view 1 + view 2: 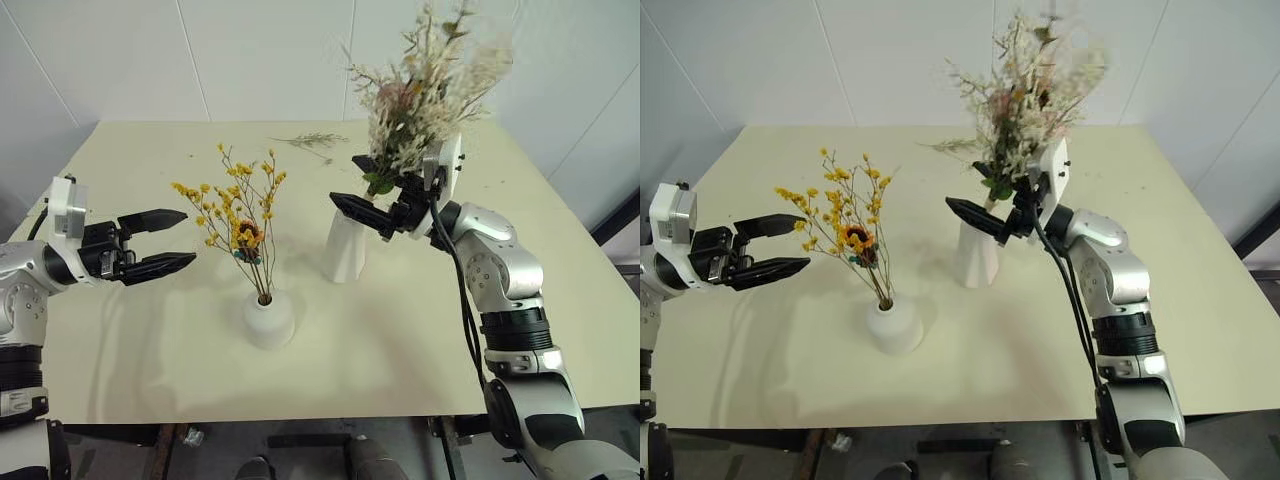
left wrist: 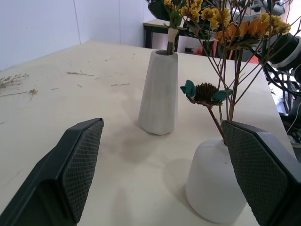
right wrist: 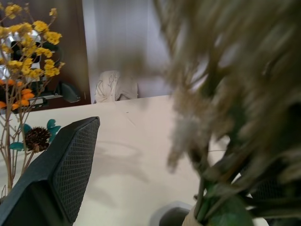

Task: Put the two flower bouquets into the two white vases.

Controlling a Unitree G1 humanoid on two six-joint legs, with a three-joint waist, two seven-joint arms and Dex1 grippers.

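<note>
Both bouquets are standing in vases on the cream table [image 1: 420,360]. The yellow bunch [image 1: 235,215] has its thin brown stems down in the squat vase [image 1: 269,320], which sits about midway across the table, toward the near edge. The blossoms fan out above it, with a small orange flower and a dark seed head with teal leaves among the stems.

Just beyond it, toward the right side, stands the tall vase [image 1: 347,248], and the fuller cream-pink bunch [image 1: 425,85] rises out of its mouth, grasses and green leaves spreading high. In the left wrist view the stem goes straight into that mouth.

The right tool [image 1: 362,184] is up at the neck of that bunch, fingers spread wide, one black finger on each side of the stems. Nothing is clamped; it is released, the stems standing between the fingers. From the right wrist view, one mesh-padded finger [image 3: 66,174] sits well off the stems and foliage.

The left tool [image 1: 170,240] hangs over the table's left part, pointing toward the squat vase, jaws wide apart and empty. Its pads frame both vases in its own wrist view, near the squat one but not touching.

A few loose twigs [image 1: 312,141] lie near the far edge.
</note>
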